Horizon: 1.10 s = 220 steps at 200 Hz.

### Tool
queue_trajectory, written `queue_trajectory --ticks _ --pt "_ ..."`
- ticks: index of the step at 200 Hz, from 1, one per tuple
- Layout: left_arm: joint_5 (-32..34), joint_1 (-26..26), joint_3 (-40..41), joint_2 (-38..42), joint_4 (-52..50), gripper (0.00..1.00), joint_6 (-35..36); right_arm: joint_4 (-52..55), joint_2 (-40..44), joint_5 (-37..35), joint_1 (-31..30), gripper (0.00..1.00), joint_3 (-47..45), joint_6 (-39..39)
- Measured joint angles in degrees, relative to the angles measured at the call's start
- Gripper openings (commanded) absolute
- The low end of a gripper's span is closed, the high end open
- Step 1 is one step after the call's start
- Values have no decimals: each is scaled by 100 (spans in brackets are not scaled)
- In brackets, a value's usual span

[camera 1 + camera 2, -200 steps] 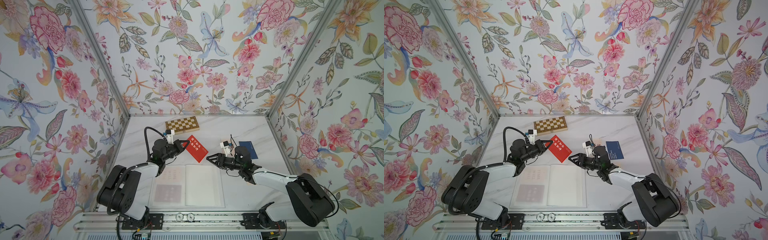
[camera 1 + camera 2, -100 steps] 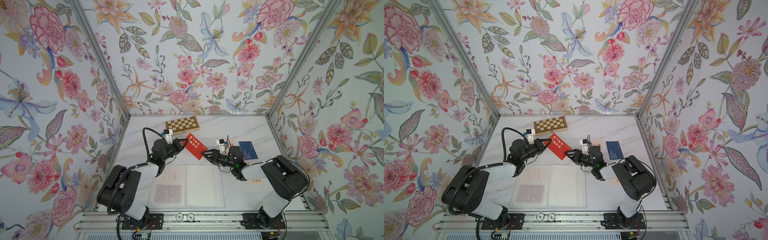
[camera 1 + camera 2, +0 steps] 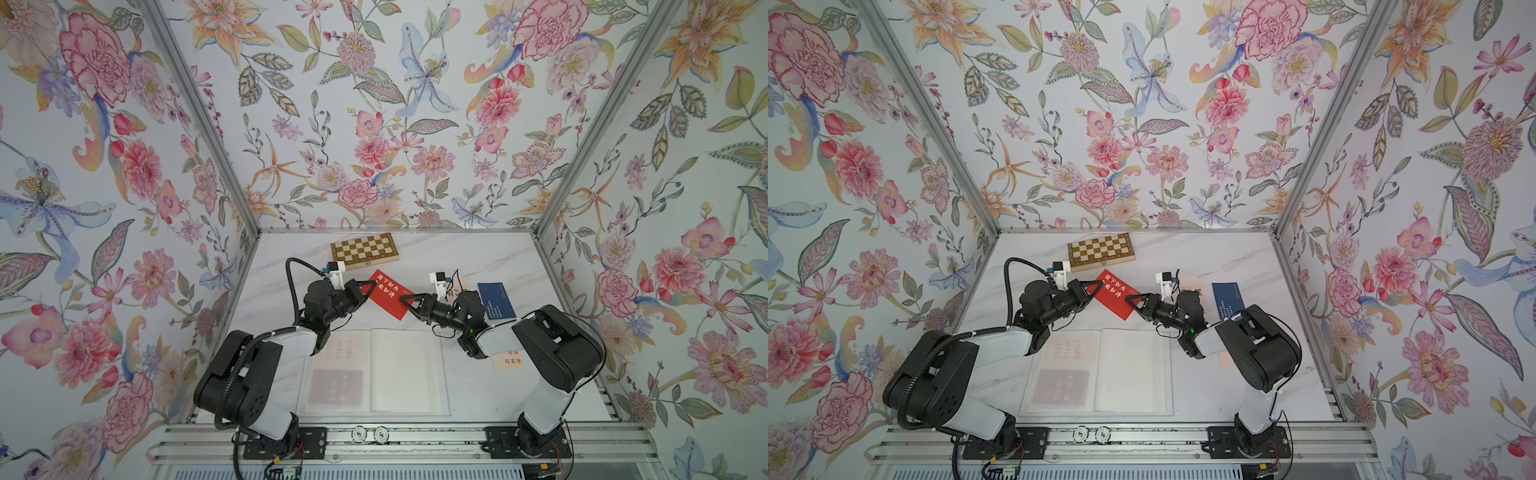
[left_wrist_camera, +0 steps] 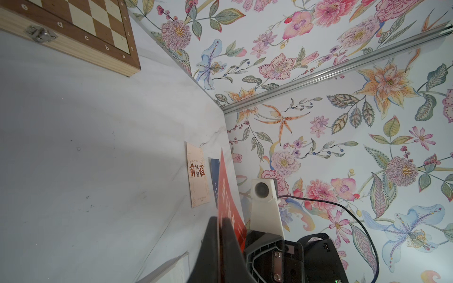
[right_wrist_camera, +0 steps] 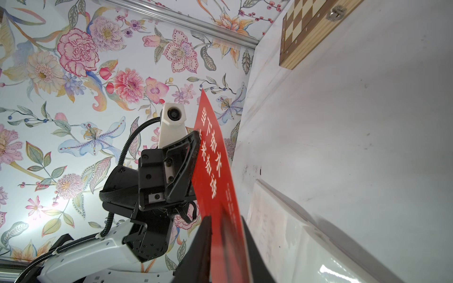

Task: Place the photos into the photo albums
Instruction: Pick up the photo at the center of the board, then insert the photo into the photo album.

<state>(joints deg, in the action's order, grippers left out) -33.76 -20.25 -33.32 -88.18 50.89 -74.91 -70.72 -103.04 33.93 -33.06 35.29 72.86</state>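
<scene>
While the left claw (image 3: 367, 286) and right claw (image 3: 405, 300) meet on one red photo (image 3: 388, 294) above the open photo album (image 3: 407, 374), a botched handover is the risk.
In both top views the left claw is clamped on the red photo's nine o'clock corner, holding it off the surface (image 3: 457, 257) at twelve o'clock from the album, while the right claw (image 3: 1132, 300) straddles its four o'clock edge. From the left wrist, the card (image 4: 226, 186) runs edge-on out of shut jaws, with a cream photo (image 4: 198, 175) and a navy photo (image 4: 215, 176) lying flat beyond. From the right wrist, jaws stand either side of the card (image 5: 215, 156); whether they pinch yet I cannot tell. If one claw releases before the other grips, the card likely drops; if both pull, it may buckle.
</scene>
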Motion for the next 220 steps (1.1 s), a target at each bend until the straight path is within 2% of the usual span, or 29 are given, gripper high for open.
queue_trajectory --ticks 27,32,44,71,83,98,126,163,191,220 --pt "20 0 17 52 -232 0 122 109 129 -7 -33 0 0 -37" --pt "20 0 22 81 -284 3 151 140 166 2 -35 0 0 -46" --pt "17 0 22 166 -409 15 229 236 269 4 -37 0 0 -72" --pt "81 0 22 439 -890 51 549 551 557 -15 -42 0 2 -188" --pt "133 0 22 621 -1268 62 787 769 737 -24 -42 0 9 -286" --pt "214 0 20 894 -1801 70 1054 1185 1021 -59 -42 0 42 -455" --pt "518 2 15 1523 -2942 72 1694 2175 1600 -186 -42 0 129 -874" --pt "1117 39 11 2302 -4417 73 2505 4022 2269 -404 -55 0 407 -1547" --pt "1488 66 17 2533 -5348 71 2918 5497 2559 -632 -203 0 758 -1987" --pt "1624 74 245 2658 -5768 68 3086 6666 2643 -793 -525 0 1034 -2378"
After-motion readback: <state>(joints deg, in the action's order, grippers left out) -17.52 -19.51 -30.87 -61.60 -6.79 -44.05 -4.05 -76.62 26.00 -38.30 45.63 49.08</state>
